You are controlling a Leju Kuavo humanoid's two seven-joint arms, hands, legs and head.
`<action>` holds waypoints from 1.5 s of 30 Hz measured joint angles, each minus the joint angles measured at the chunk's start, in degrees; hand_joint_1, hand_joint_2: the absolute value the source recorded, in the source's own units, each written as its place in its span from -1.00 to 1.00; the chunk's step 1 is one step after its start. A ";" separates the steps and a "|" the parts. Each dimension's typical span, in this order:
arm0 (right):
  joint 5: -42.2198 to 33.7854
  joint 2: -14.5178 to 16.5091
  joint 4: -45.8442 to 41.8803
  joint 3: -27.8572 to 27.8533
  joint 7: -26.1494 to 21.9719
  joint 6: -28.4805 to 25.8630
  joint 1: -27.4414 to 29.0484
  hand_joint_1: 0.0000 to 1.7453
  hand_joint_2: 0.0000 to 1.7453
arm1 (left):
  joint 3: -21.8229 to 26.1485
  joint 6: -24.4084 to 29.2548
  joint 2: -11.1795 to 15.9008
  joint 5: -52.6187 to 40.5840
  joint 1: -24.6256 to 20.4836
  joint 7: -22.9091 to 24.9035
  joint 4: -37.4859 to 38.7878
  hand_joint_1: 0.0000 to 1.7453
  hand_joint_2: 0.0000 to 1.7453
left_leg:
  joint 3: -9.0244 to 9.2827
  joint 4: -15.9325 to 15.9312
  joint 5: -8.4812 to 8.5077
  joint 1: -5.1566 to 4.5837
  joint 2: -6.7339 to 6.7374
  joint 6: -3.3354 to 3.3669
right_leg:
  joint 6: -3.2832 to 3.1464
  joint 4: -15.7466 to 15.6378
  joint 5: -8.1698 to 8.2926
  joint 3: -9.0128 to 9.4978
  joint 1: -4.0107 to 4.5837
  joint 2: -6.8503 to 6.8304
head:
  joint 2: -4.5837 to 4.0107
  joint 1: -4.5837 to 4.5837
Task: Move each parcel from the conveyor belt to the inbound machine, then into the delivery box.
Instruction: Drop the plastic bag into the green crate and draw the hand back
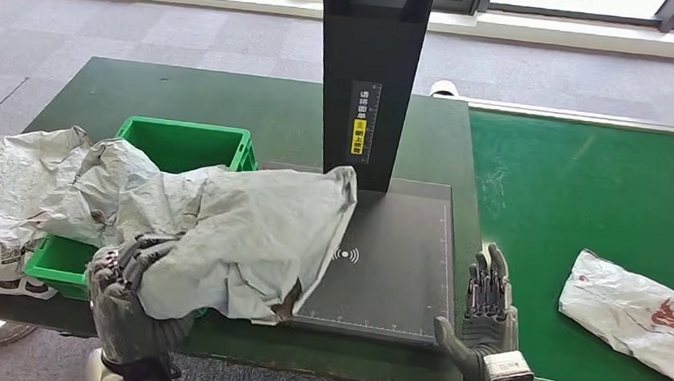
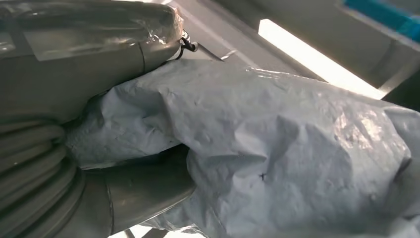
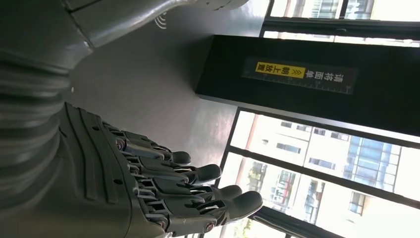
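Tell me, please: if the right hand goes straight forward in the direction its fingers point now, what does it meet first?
Probably nothing soon. The right hand points along the scanner plate's right edge, beside the green conveyor belt. The black post stands further left; depth is uncertain.

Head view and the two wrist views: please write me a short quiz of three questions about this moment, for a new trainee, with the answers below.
1. True or false: the left hand grips the grey parcel.
2. Where does the white parcel with red marks lie?
A. in the green box
B. on the conveyor belt
C. on the inbound machine
3. Fill in: the right hand holds ____ , with its fingers apart.

Key
1. True. Part of the grey parcel lies on the inbound machine, beside the green box.
2. B, on the conveyor belt.
3. nothing
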 joint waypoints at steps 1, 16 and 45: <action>-0.03 0.00 -0.21 -0.01 0.00 0.12 0.20 -1.00 1.00 | 1.42 -0.98 0.72 1.98 -1.42 1.13 0.70 1.00 1.00 | 0.01 0.00 0.02 0.00 0.00 -0.03 | -0.01 0.00 0.00 0.00 0.01 0.00 | 0.00 -0.01; -0.43 0.00 -1.41 -0.32 0.00 2.83 1.39 -1.00 1.00 | 25.66 -2.97 7.88 4.75 -21.06 4.51 28.74 1.00 1.00 | -0.01 0.00 0.18 0.02 0.04 -0.16 | -0.12 0.11 0.11 -0.06 0.02 0.08 | 0.00 -0.01; -1.08 0.00 -1.27 -0.50 0.00 1.80 1.29 -1.00 1.00 | 32.32 -0.18 7.68 5.44 -22.53 5.37 35.85 -1.00 -1.00 | -0.04 0.00 0.17 0.02 0.11 -0.16 | -0.13 0.11 0.11 -0.12 0.03 0.11 | 0.00 -0.01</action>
